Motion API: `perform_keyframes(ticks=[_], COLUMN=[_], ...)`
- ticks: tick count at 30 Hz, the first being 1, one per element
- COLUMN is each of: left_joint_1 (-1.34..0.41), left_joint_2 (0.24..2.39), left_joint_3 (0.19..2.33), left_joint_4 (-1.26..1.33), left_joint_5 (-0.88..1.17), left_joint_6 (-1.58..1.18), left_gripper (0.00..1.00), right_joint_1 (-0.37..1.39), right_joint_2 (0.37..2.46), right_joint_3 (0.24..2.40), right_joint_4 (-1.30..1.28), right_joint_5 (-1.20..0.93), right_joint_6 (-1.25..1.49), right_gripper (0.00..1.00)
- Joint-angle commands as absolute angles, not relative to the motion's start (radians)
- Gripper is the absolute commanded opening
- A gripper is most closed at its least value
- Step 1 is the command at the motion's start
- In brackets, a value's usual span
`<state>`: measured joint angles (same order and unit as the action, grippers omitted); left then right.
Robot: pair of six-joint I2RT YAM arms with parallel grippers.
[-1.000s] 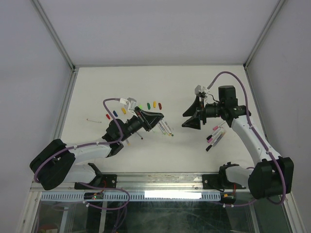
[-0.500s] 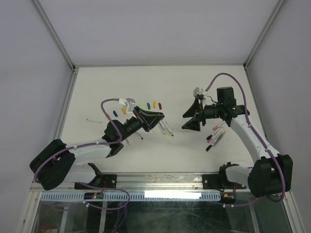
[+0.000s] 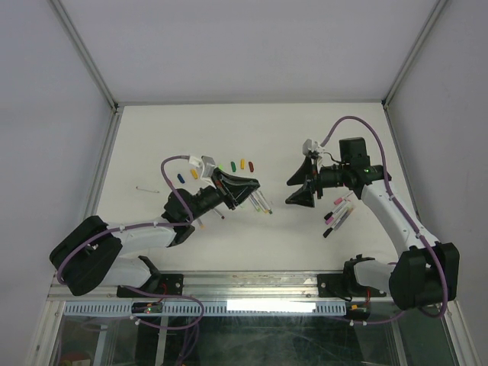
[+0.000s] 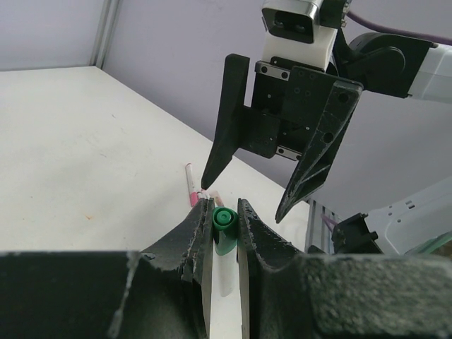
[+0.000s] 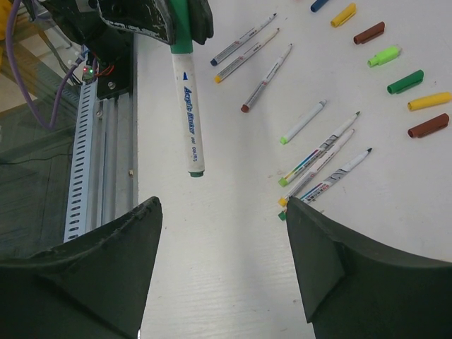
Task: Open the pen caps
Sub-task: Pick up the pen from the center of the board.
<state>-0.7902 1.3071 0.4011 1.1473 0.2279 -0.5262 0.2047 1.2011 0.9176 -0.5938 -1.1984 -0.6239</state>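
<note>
White table (image 3: 152,137), grey walls (image 3: 252,46) — left gripper (image 3: 245,191) pinches a green-tipped pen (image 5: 187,106), right gripper (image 3: 290,191) gapes empty.

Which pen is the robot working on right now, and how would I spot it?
Start at the white table and find the left arm, reaching in from the lower left. Pinched between its black fingers is a white pen with blue lettering and green ends. It is the only pen held in the air; the other pens lie flat on the table.
</note>
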Motion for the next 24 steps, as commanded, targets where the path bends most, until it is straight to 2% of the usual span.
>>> perform_keyframes(ticks=[1,24], left_joint_1=[-0.779,-0.721], left_joint_2=[1.303,1.367], left_joint_3=[0.417,0.420], left_joint_4=[1.224,1.323], left_joint_5=[0.279,0.423], left_joint_6=[-0.504,-0.564], left_gripper=[0.00,0.00], right_joint_1=[0.212,0.210], right_joint_2=[1.182,1.192], right_joint_3=[0.912,0.912], right_joint_4=[-0.591,-0.586], right_joint_5=[-1.206,-1.191], right_joint_6=[-0.655,-0.654], right_gripper=[0.73,0.73])
